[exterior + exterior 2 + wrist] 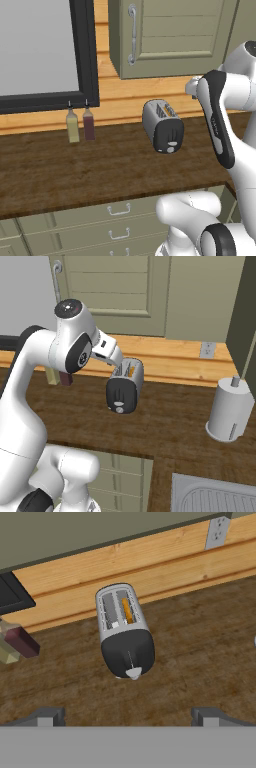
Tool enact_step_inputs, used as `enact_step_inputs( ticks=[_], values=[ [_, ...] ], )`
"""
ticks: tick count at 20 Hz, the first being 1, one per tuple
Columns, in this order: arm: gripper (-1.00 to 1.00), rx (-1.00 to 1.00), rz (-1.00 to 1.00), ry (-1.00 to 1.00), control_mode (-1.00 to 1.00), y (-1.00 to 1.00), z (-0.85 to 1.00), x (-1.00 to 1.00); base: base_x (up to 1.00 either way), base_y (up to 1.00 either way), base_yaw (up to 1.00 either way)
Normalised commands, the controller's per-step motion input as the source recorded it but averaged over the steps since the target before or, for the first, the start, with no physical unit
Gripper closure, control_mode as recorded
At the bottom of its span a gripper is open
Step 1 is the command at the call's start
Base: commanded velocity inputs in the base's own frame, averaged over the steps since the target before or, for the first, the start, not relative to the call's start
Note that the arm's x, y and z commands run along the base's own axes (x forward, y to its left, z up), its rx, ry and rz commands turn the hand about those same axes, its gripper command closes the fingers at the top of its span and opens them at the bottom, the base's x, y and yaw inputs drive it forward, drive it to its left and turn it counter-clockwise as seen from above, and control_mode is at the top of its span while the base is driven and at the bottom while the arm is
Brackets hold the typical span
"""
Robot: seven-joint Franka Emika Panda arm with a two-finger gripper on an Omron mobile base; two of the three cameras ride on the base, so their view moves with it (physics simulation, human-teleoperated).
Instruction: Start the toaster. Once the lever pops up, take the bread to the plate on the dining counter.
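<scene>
Left to right in the hand view: two bottles (pixel 17 643) lie at about 9 o'clock against the wood backsplash, one pale yellow, one dark red, parked out of my way. The toaster (pixel 125 632) sits at the centre on the wood desk (pixel 200 657), black end face with its lever (pixel 133 673) turned toward me at 6 o'clock, so the lever is the near, reachable part. The bread (pixel 127 610) stands in the right-hand slot, only an orange-tan edge showing; the left slot looks empty. A wall socket (pixel 216 533) is at 1 o'clock on the backsplash. In the right base view a white paper-towel roll (pixel 230 408) stands well apart at 3 o'clock of the toaster, and a sink corner (pixel 215 496) shows at 5 o'clock.

My jaws are spread wide and hold nothing; the two finger tips (pixel 47 717) sit far apart at the bottom of the hand view, either side of the toaster's line. My gripper (pixel 128 718) hangs above and short of the toaster, not touching it, the hand tilted down and forward. The arm is folded high, elbow up, wrist bent toward the back wall.

I judge the lever is already pressed down, and my step in hand is to hold still and wait for it to pop up. The plate and dining counter I cannot place from here.
</scene>
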Motion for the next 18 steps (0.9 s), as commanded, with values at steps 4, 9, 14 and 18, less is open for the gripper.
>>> enact_step_inputs(
  ticks=[4,9,14,18],
  values=[
    [-1.0,0.0,0.0,0.0,-1.0,0.0,0.0,0.0,0.0,0.0,0.0],
    [-1.0,0.0,0.0,0.0,-1.0,0.0,0.0,0.0,0.0,0.0,0.0],
    [-1.0,0.0,0.0,0.0,-1.0,0.0,0.0,0.0,0.0,0.0,0.0],
    [-1.0,0.0,0.0,0.0,-1.0,0.0,0.0,0.0,0.0,0.0,0.0]
  ],
)
